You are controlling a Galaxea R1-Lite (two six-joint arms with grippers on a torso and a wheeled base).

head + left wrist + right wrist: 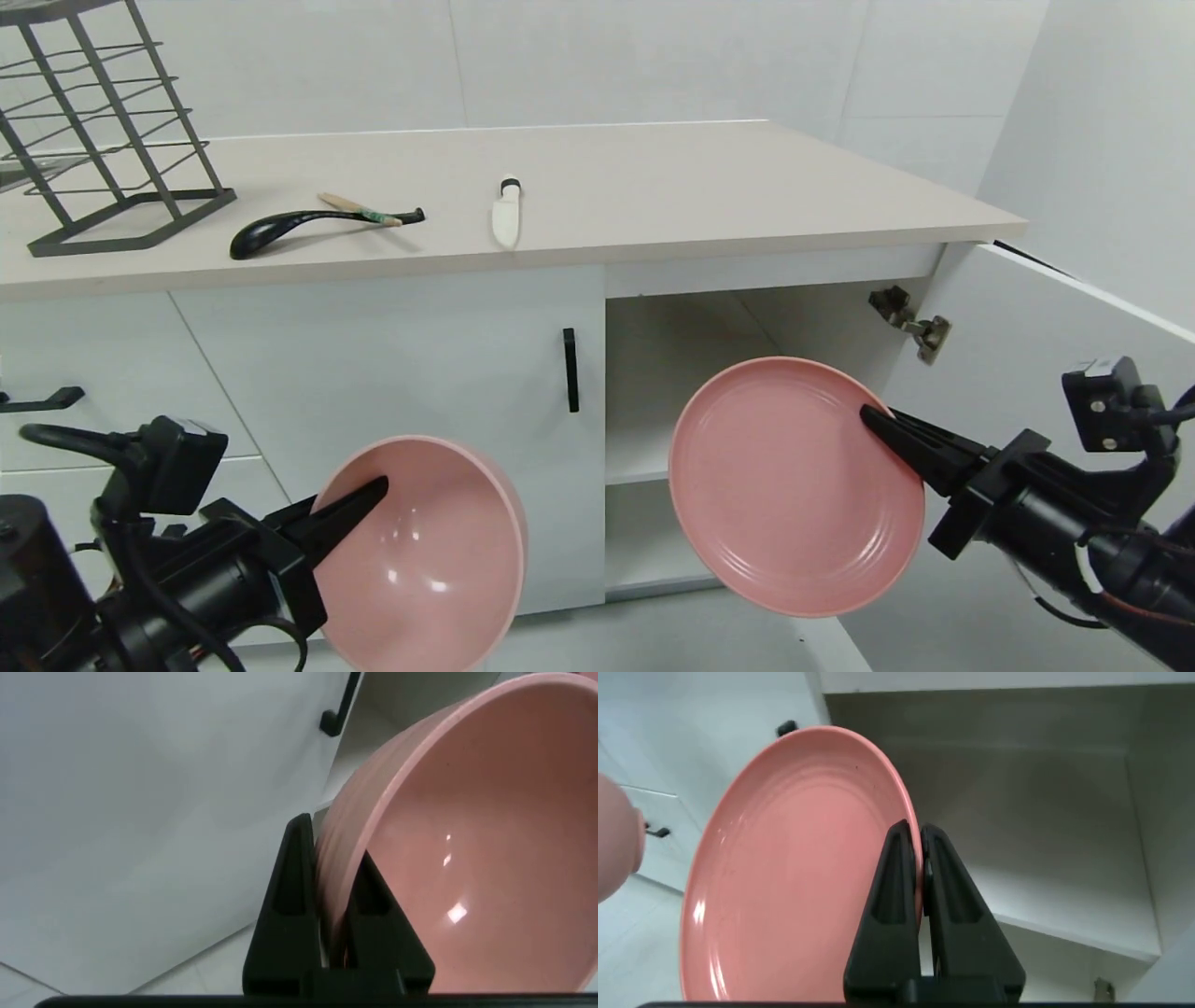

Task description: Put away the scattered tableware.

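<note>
Left arm: low, in front of the closed cabinet door; jaws clenched on the rim of the pink bowl, which is tilted on edge.
Right arm: in front of the open cabinet; jaws clenched on the rim of the pink plate, which is held on edge.
Worktop: carries a black ladle, a white knife and a wire rack.

Left gripper, right gripper — both clamped, right apparently higher.

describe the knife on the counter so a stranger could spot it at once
Look along the pale countertop to its front edge, above the closed cabinet door. The knife lies there alone, to the right of the black spoon and the wooden stick by it. It is the only white item, black-tipped at its far end.
</note>
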